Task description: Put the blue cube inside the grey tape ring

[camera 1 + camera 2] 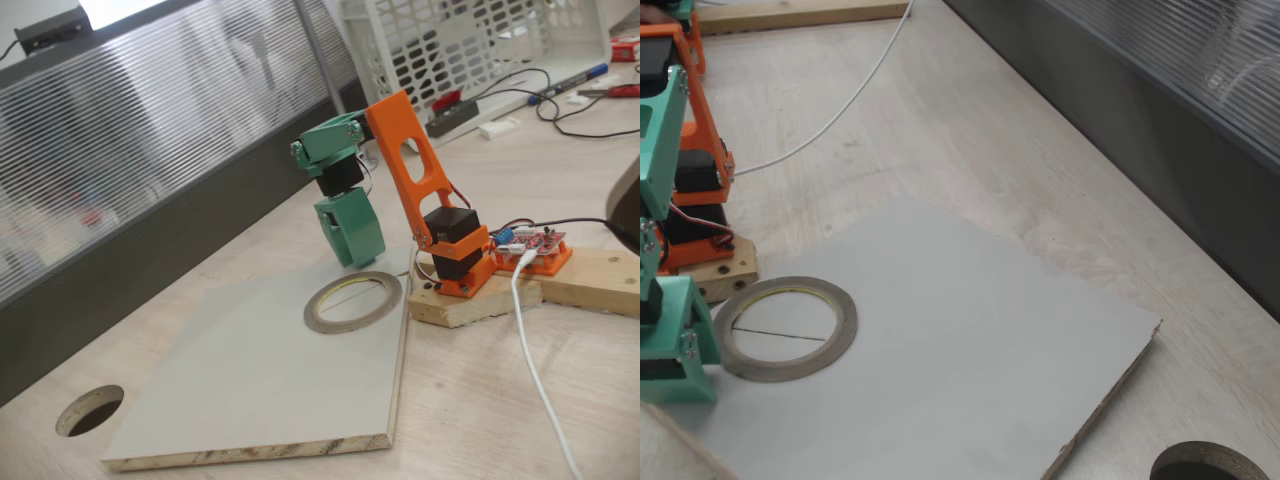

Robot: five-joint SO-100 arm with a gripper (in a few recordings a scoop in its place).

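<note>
Gripper (352, 235) hangs folded just behind the grey tape ring (352, 301), at its 12 o'clock; jaws half open, closing. Blue cube not located. Risk: the low gripper knocks the ring across the grey board (250, 380), since both nearly touch.

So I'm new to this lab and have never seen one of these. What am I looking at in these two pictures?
It is a small robot arm, orange and green, bolted to a wooden block. Both pictures come from cameras that stand still, one above the table, the other looking down from the opposite side. On the table lies a pale grey board, and on it a flat ring of grey tape. The arm is folded, its green fingers pointing down beside the ring. Whether they hold anything, I cannot tell. A red circuit board and a white cable sit beside the arm.
</note>
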